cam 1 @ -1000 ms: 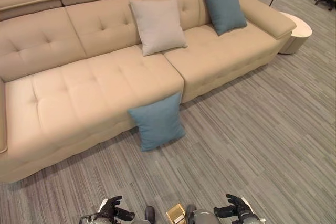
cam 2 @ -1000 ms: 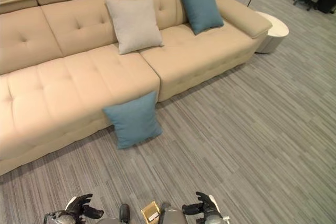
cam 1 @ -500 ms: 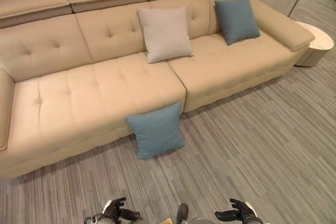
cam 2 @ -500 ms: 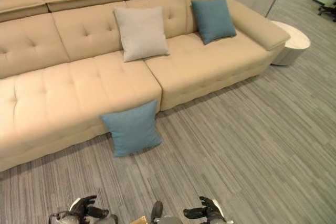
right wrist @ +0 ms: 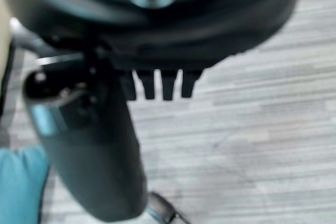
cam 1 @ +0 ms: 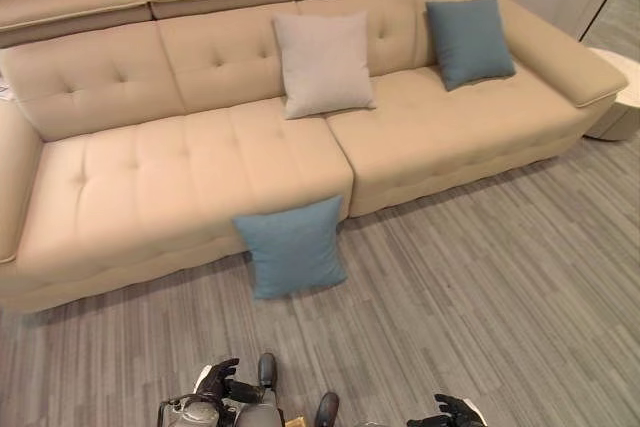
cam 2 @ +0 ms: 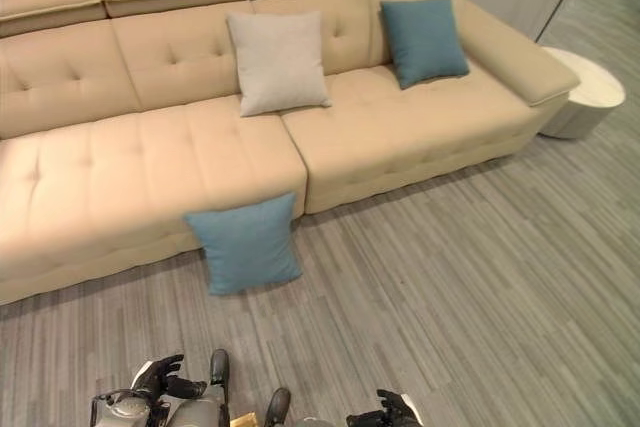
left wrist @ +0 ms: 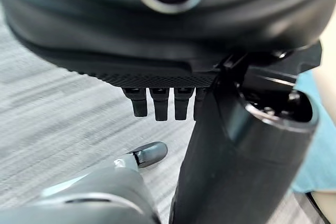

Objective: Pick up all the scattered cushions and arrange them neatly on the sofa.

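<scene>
Sofa (cam 1: 200,162): beige, tufted, long, on the striped floor (cam 1: 480,277).
Grey cushion (cam 1: 323,64): upright against the backrest, mid-sofa.
Blue cushion on seat (cam 1: 469,41): propped near the right armrest.
Blue cushion on floor (cam 1: 291,246): leaning on the sofa front.
Side table (cam 2: 585,92): round, white, beside the right armrest.
Left hand (cam 1: 216,382): low, fingers relaxed, empty.
Right hand (cam 1: 452,412): low, fingers relaxed, empty.
</scene>
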Tool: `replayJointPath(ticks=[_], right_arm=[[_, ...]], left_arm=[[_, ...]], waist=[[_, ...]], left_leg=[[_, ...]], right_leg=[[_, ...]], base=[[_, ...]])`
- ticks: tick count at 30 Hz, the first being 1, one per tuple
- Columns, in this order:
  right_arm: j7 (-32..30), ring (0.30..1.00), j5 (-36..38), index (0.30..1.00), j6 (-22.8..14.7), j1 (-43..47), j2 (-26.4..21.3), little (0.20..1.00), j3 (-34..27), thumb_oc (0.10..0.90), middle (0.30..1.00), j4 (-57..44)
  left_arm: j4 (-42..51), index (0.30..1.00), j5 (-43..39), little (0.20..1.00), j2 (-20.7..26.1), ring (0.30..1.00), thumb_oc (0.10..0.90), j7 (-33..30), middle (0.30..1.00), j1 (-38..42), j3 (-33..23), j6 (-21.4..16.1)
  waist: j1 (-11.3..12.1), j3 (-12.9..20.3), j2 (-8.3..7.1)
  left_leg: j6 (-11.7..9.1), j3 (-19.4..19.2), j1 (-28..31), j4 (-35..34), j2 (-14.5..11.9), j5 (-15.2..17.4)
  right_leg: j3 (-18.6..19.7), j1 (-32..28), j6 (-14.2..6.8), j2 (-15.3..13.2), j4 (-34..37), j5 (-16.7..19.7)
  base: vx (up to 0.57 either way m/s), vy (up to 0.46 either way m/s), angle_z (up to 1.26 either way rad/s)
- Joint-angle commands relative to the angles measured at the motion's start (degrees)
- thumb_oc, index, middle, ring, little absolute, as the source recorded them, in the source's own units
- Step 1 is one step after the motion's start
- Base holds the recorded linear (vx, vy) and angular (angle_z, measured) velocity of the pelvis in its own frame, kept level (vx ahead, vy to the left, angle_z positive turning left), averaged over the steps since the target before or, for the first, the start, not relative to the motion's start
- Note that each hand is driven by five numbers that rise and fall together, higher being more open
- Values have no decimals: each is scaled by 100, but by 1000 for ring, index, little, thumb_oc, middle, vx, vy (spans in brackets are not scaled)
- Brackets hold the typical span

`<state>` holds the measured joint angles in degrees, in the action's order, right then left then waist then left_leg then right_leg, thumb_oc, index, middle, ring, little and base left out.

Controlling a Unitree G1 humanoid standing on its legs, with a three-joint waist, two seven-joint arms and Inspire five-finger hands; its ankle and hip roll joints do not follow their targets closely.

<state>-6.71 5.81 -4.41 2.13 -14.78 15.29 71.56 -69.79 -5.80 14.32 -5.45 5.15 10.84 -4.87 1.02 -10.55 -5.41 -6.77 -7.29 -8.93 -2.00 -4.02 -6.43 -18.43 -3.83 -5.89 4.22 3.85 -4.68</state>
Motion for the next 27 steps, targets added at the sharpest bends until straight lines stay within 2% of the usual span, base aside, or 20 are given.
replayJointPath(ticks=[1, 4, 5, 7, 8, 9, 10, 12, 13, 17, 20, 21, 22, 23, 25, 26, 27], right_arm=[[-132, 900, -1, 900, -81, -66, -296, 900, -81, 800, 900, -333], [-99, 900, -17, 900, -65, -58, -264, 900, -68, 800, 900, -356], [-82, 900, -39, 900, -61, -42, -249, 900, -77, 800, 900, -362], [-68, 900, -50, 900, -56, -33, -242, 900, -76, 800, 900, -376], [-42, 900, -65, 900, -48, 10, -227, 900, -72, 800, 900, -409], [-42, 900, -65, 900, -48, 12, -228, 900, -73, 800, 900, -408], [-33, 900, -92, 900, -31, 53, -215, 900, -42, 800, 900, -449], [-27, 900, -95, 900, -34, 65, -197, 900, -34, 800, 900, -480], [-32, 900, -106, 900, -33, 69, -197, 900, -29, 800, 900, -478], [-32, 900, -85, 900, -54, 90, -220, 900, 13, 800, 900, -496], [-30, 900, -50, 900, -64, 116, -259, 900, 83, 800, 900, -538], [-34, 900, -50, 900, -58, 107, -298, 900, 101, 800, 900, -502], [-32, 900, -37, 900, -56, 82, -287, 900, 102, 800, 900, -481], [-40, 900, -27, 900, -84, -15, -296, 900, 46, 800, 900, -470], [-58, 900, 43, 900, -113, -53, -332, 900, -26, 800, 900, -468], [-58, 900, 43, 900, -113, -53, -332, 900, -26, 800, 900, -468], [-80, 900, 116, 900, -119, -20, -372, 900, -54, 800, 900, -452]], left_arm=[[-59, 900, 100, 900, 0, 900, 800, -4, 900, -114, 155, -37], [-28, 900, 73, 900, 44, 900, 800, -2, 900, -101, 136, -39], [9, 900, 53, 900, 81, 900, 800, 0, 900, -80, 118, -36], [26, 900, 51, 900, 106, 900, 800, -1, 900, -66, 118, -32], [61, 900, 34, 900, 157, 900, 800, -8, 900, -47, 100, -33], [61, 900, 34, 900, 156, 900, 800, -8, 900, -45, 100, -33], [82, 900, 22, 900, 187, 900, 800, -18, 900, -33, 102, -28], [80, 900, 3, 900, 216, 900, 800, -32, 900, -36, 91, -31], [61, 900, 3, 900, 227, 900, 800, -36, 900, -47, 78, -33], [49, 900, 8, 900, 223, 900, 800, -31, 900, -49, 92, -57], [-2, 900, 44, 900, 200, 900, 800, -39, 900, -16, 114, -82], [-46, 900, 109, 900, 167, 900, 800, -41, 900, 65, 143, -115], [-73, 900, 132, 900, 150, 900, 800, -47, 900, 55, 157, -118], [-82, 900, 150, 900, 94, 900, 800, -38, 900, 31, 192, -129], [-45, 900, 171, 900, 47, 900, 800, -20, 900, 39, 252, -126], [-45, 900, 171, 900, 47, 900, 800, -20, 900, 39, 252, -126], [33, 900, 191, 900, 15, 900, 800, -15, 900, 91, 329, -125]], waist=[[105, 60, 61], [140, 116, 7], [194, 151, -46], [207, 174, -47], [182, 106, -26], [183, 123, -19], [145, 7, 9], [140, -45, 97], [135, -45, 118], [28, -124, 135], [-116, -195, 44], [-194, -233, -26], [-198, -213, -36], [-213, -158, -8], [-293, -162, -1], [-294, -161, 0], [-336, -248, -20]], left_leg=[[542, 42, -285, 999, 167, 640], [634, 10, -280, 1070, 206, 780], [743, -40, -196, 1115, 281, 965], [797, -37, -158, 1095, 301, 1012], [940, -5, 38, 1083, 383, 1167], [938, -5, 20, 1074, 376, 1153], [1066, 38, 172, 1106, 456, 1258], [1131, 126, 282, 1081, 450, 1303], [1147, 188, 369, 1046, 468, 1330], [1141, 461, 661, 967, 572, 1422], [1120, 765, 855, 923, 748, 1531], [1059, 1058, 1003, 948, 920, 1649], [1035, 1083, 1015, 947, 934, 1683], [907, 1113, 1020, 1026, 909, 1727], [777, 868, 826, 1456, 790, 1821], [777, 868, 823, 1458, 789, 1823], [699, 452, 449, 2158, 584, 1755]], right_leg=[[822, -535, 313, -618, -416, -727], [846, -454, 241, -707, -639, -734], [821, -343, 88, -808, -976, -703], [806, -219, 20, -842, -1226, -656], [805, 149, -163, -988, -2003, -418], [806, 168, -160, -978, -1992, -402], [768, 445, -290, -1109, -2633, -52], [731, 733, -292, -1151, -3066, 143], [710, 839, -245, -1149, -3092, 120], [910, 1131, -81, -858, -2607, -199], [1331, 1423, -15, -516, -1654, -75], [1543, 1446, -32, -409, -1182, 96], [1546, 1350, 37, -416, -1115, 89], [1442, 1241, 138, -433, -1073, 50], [1244, 1074, 226, -540, -956, -4], [1243, 1075, 226, -540, -956, -4], [1139, 868, 346, -617, -872, -71]], base=[[258, 139, -40], [157, 104, -40], [225, 181, -26], [154, 147, -35], [90, 110, -29], [164, 206, -23], [111, 127, -5], [162, 118, 24], [209, 56, 50], [183, 0, 58], [260, -60, 37], [291, -94, 65], [323, -150, 162], [172, -130, 145], [97, -102, 109], [6, -74, 83], [-6, -46, 124]])
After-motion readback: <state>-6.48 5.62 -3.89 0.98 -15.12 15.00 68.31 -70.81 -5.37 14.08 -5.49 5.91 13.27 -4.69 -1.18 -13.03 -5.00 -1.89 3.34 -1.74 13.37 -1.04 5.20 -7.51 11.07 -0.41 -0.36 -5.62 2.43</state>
